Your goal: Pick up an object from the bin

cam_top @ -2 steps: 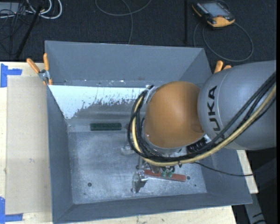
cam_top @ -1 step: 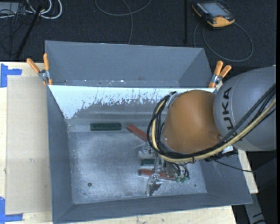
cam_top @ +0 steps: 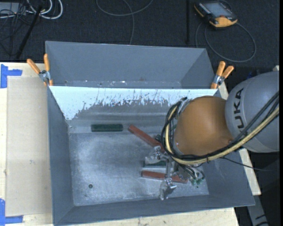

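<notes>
Entry, grasp stage: my gripper, jaws spread astride a red-brown bar at the bin's five o'clock; I judge closing comes next.

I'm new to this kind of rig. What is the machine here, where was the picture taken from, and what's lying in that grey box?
The camera looks down, slightly sideways, into a grey metal bin. The big grey shape with the orange cover coming in from the right is a robot arm. Its pincer is low in the bin's near right part. One reddish-brown stick lies just behind it, and a second reddish-brown stick lies right at it. A dark green bar lies apart, near the back wall. Whether anything is held cannot be told.
</notes>
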